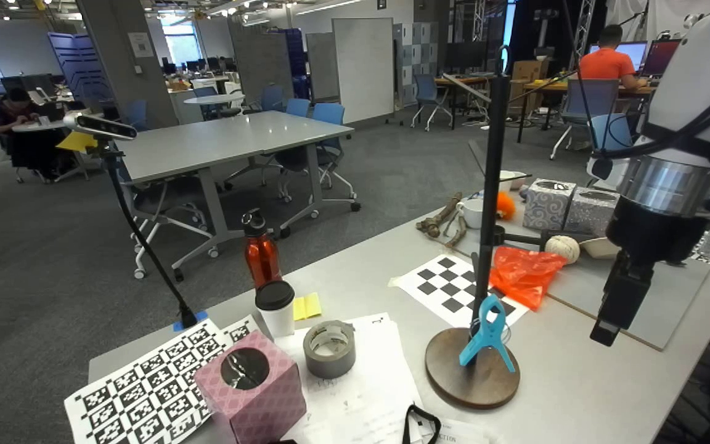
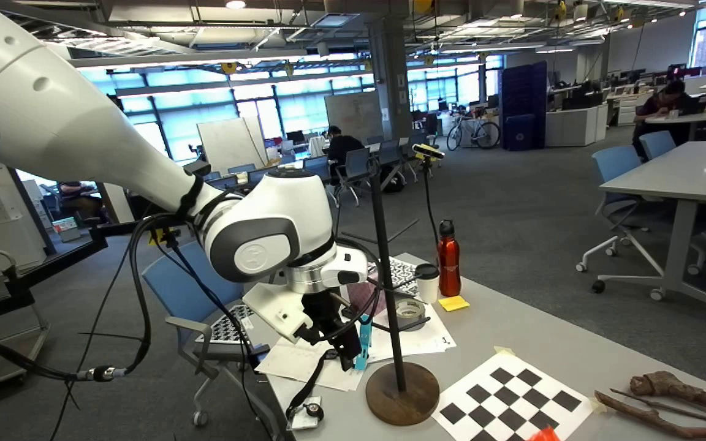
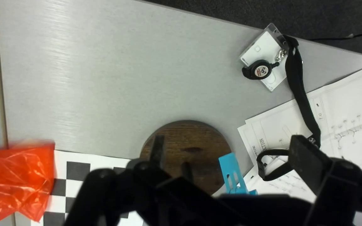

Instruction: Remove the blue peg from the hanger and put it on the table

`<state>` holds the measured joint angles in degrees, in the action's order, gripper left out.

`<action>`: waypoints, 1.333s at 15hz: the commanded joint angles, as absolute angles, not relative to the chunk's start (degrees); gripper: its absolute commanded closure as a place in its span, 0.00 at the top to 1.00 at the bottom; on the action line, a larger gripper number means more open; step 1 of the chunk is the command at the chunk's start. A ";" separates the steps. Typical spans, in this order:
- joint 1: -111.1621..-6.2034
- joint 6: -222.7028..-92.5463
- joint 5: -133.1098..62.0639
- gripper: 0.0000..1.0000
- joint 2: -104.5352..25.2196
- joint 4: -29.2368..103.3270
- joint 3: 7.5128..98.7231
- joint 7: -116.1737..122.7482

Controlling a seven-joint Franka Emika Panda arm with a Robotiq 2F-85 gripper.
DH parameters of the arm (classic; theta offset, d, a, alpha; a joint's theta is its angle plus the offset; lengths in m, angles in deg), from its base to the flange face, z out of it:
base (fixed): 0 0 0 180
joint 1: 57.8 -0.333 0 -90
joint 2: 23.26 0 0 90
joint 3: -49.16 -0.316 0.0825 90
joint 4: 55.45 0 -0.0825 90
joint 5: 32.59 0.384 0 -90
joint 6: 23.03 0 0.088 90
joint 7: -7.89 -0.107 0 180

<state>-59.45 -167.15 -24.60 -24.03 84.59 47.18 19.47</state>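
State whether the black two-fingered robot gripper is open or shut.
Open: in the wrist view, the black gripper shows its two fingers spread well apart.

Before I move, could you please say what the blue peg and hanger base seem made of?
The blue peg looks like smooth plastic, from its even colour and slots. The hanger base seems dark stained wood, perhaps veneer: grain streaks show.

My gripper (image 3: pixel 231 152) fills the bottom of my wrist view, its fingers spread wide, and past the gap I see the blue peg (image 3: pixel 231 166), overlapping the edge of a round wooden base (image 3: pixel 185 138). To the left, a crinkled orange bag (image 3: pixel 19 182) overlaps a checkered sheet (image 3: pixel 78 171). To the right, a black lanyard (image 3: pixel 295 72) runs from beside a badge (image 3: pixel 259 47) onto white papers (image 3: pixel 357 97) on the grey table (image 3: pixel 105 78).
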 commanded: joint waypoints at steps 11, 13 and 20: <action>-57.97 -168.52 -7.99 1.00 -28.51 81.32 46.57 42.69; -57.41 -168.79 -4.03 1.00 -29.73 79.77 46.46 46.26; -56.87 -167.46 -0.78 1.00 -30.27 79.07 46.29 47.22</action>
